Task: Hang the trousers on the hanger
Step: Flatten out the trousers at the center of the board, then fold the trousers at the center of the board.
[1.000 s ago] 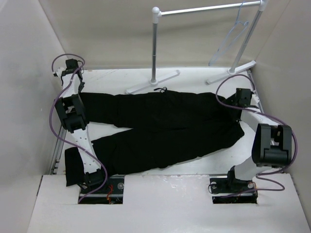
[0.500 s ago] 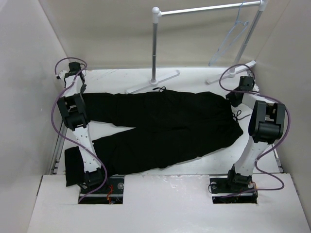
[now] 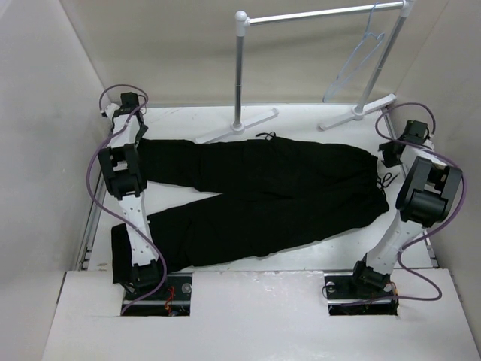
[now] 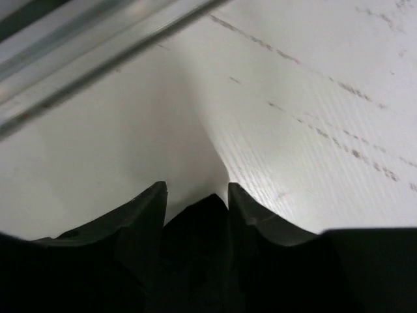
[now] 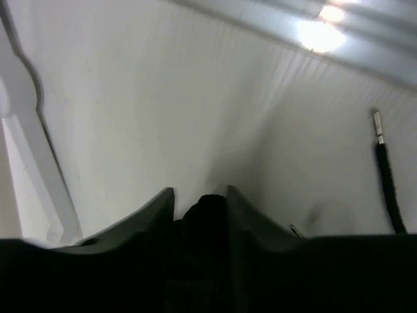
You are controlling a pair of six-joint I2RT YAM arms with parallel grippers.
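You have just dragged the trousers (image 3: 255, 199) toward the frame's right across the tabletop (image 3: 331, 259), nearer the hanger (image 3: 352, 66) hanging upper right. The left claw (image 4: 195, 190) is opening near a cuff and the right claw (image 5: 201, 193) near the waist.

Black trousers (image 3: 263, 192) spread flat on table (image 3: 301, 259); hanger (image 3: 352, 62) hanging on rack (image 3: 239, 68).

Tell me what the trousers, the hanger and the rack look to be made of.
Trousers: soft matte black fabric, lying limp and creased. Hanger: thin pale wire, perhaps coated metal or plastic; too fine to tell. Rack: smooth white tubing, likely painted metal, judging by its sheen.
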